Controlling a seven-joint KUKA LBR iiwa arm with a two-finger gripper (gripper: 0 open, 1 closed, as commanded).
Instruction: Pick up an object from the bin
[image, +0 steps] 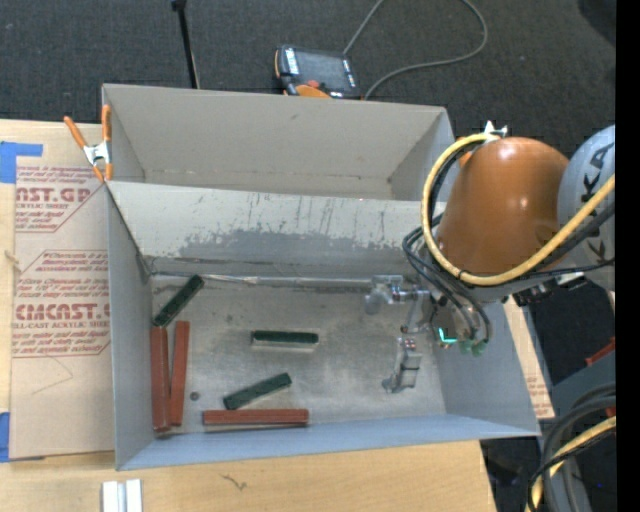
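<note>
My gripper (401, 378) hangs low over the bin's bare floor near the right wall, with nothing seen in it. Nearest to it, well to its left, a dark green bar (284, 340) lies flat in the middle of the bin. A second dark green bar (257, 391) lies tilted, closer to the front. Just in front of that one, a red-brown bar (255, 418) rests along the front wall.
Two red-brown bars (160, 378) (180, 372) lie side by side along the left wall. A third dark green bar (178, 299) slants in the back left corner. The arm with its orange cover and cables reaches over the right rim.
</note>
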